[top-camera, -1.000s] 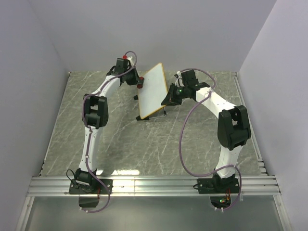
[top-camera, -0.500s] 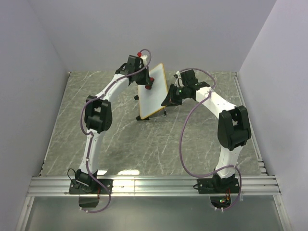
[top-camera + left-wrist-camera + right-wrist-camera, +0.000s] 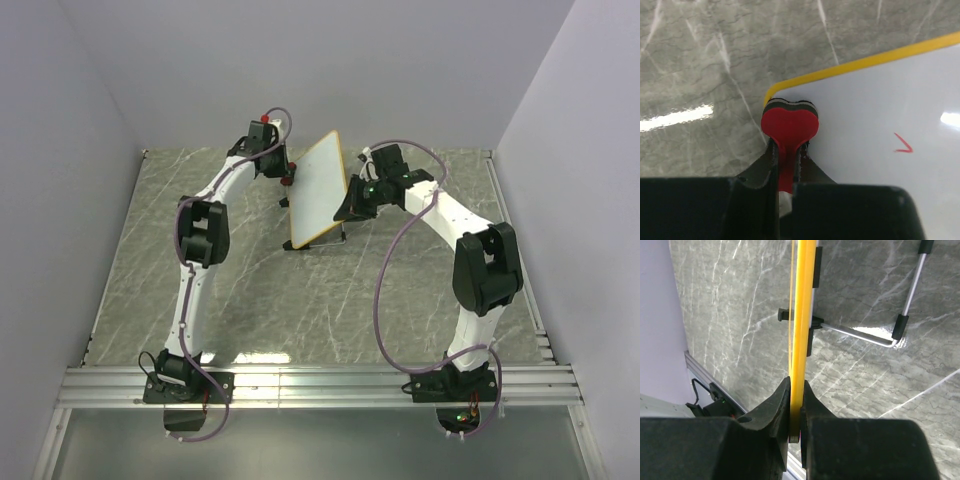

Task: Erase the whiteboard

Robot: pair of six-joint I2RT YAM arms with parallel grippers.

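The left hand (image 3: 786, 152) pinches a red heart-shaped foam eraser (image 3: 790, 124), seemingly pressed on a corner of the yellow-framed whiteboard (image 3: 880, 100), which stands tilted near the grey marble desk's (image 3: 250, 290) far edge. The right hand (image 3: 796, 407) clamps its rim.

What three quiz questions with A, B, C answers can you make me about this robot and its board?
1. Where does the red eraser sit on the whiteboard? A) at a corner B) in the middle C) underneath it
2. What colour is the mark left on the board? A) blue B) red C) green
3. What is the right gripper doing? A) hanging open B) holding a pen C) pinching the board's yellow edge

Answers: 1 A, the left wrist view shows it by the rounded yellow corner. 2 B, a small red tick shows on the white. 3 C, the right wrist view shows both fingers shut on the frame.
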